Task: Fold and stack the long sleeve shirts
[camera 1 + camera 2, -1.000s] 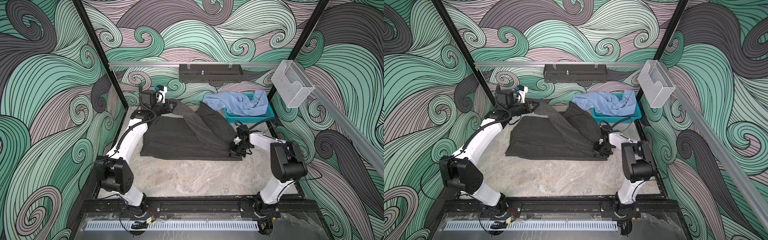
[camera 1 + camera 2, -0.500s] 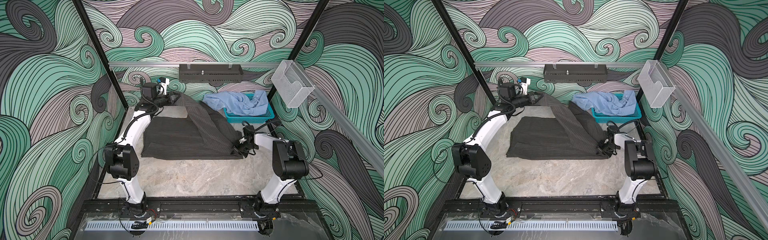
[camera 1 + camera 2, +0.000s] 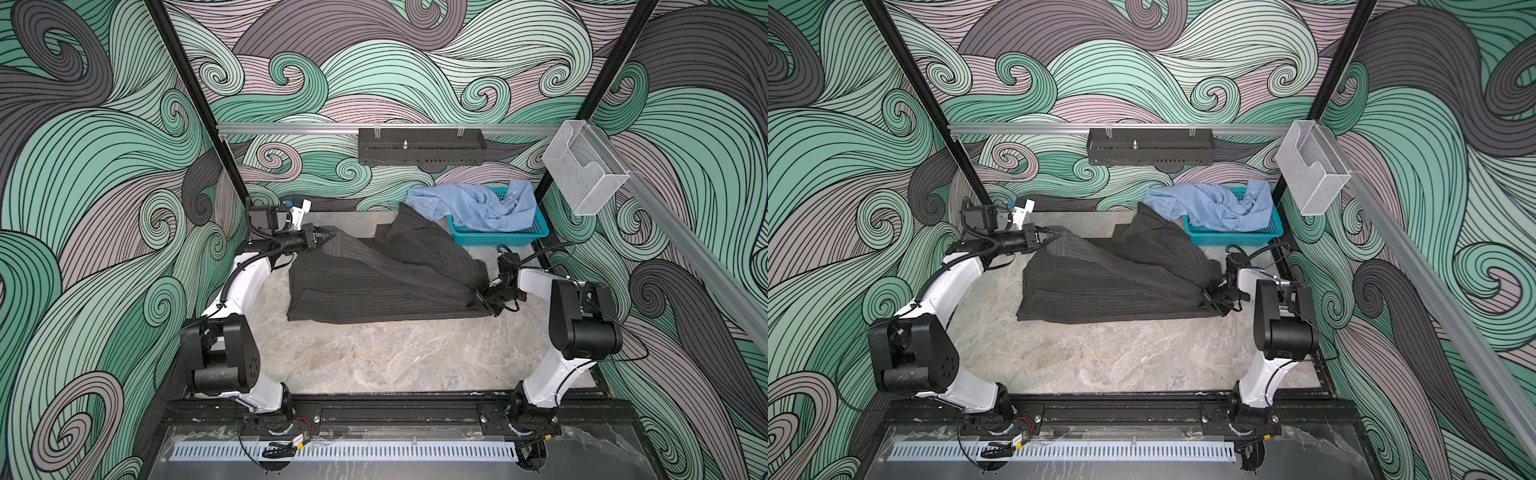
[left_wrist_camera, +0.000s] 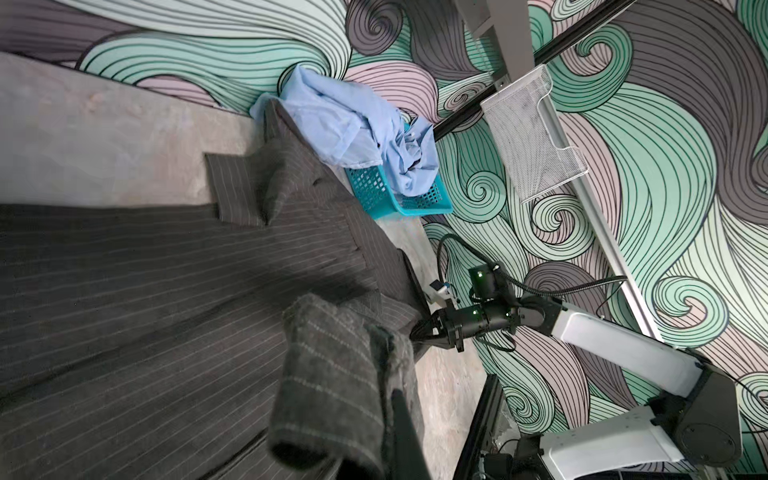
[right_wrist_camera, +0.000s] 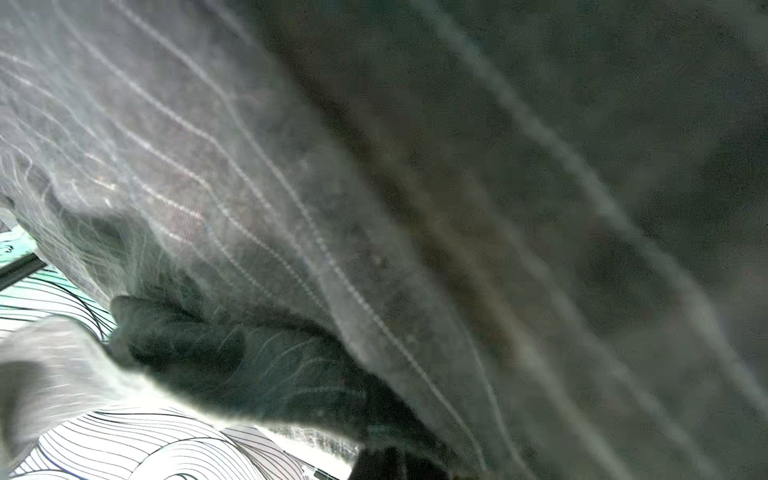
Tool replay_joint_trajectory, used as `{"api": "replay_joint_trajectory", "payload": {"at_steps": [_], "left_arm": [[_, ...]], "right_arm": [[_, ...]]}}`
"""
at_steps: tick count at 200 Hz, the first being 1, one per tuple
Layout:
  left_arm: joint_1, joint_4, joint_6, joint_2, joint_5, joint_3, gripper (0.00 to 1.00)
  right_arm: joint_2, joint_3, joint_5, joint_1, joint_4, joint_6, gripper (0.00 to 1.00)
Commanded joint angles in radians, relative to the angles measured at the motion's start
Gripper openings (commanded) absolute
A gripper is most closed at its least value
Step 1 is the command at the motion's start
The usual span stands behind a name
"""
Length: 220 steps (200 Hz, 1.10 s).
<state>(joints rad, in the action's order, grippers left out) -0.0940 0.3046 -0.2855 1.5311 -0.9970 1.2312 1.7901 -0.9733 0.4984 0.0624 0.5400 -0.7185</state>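
The left hand [image 3: 323, 241] and the right hand [image 3: 484, 296] each clamp an edge of the charcoal shirt [image 3: 374, 291]. This tensions a diagonal ridge above the counter [image 3: 395, 357], probably to set a fold. The light blue shirt [image 3: 478, 208] lies heaped in the teal basket [image 3: 498, 240].

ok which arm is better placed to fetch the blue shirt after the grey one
Right, probably. The light blue shirt lies in the teal basket at the far right, just behind the right gripper; the left gripper is across the grey shirt. Both grip it now.
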Motion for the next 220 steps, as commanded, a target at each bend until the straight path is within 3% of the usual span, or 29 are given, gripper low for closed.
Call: {"api": "replay_joint_trajectory", "payload": {"at_steps": [1,29,85,122,183,197,220], "left_arm": [[-0.025,0.167,0.151,-0.009,0.041,-0.006,0.00],[-0.076,0.315,0.218,0.029,0.156,0.008,0.00],[-0.130,0.270,0.211,-0.022,0.368,-0.098,0.00],[-0.130,0.243,0.194,0.019,0.391,-0.157,0.00],[-0.112,0.283,0.146,0.108,0.459,-0.111,0.00],[-0.109,0.361,0.137,0.156,0.460,-0.058,0.00],[-0.103,0.476,0.127,0.208,0.465,-0.008,0.00]], "right_arm": [[0.037,0.028,-0.095,0.021,0.036,-0.019,0.06],[0.040,0.028,-0.095,0.033,0.036,-0.025,0.05],[0.046,0.048,-0.086,0.072,0.022,-0.036,0.05],[0.052,0.049,-0.083,0.081,0.015,-0.035,0.06],[0.042,0.051,-0.055,0.082,0.008,-0.023,0.10],[0.030,0.046,-0.048,0.081,0.031,0.008,0.14],[-0.019,0.040,-0.050,0.078,0.092,0.074,0.32]]}}
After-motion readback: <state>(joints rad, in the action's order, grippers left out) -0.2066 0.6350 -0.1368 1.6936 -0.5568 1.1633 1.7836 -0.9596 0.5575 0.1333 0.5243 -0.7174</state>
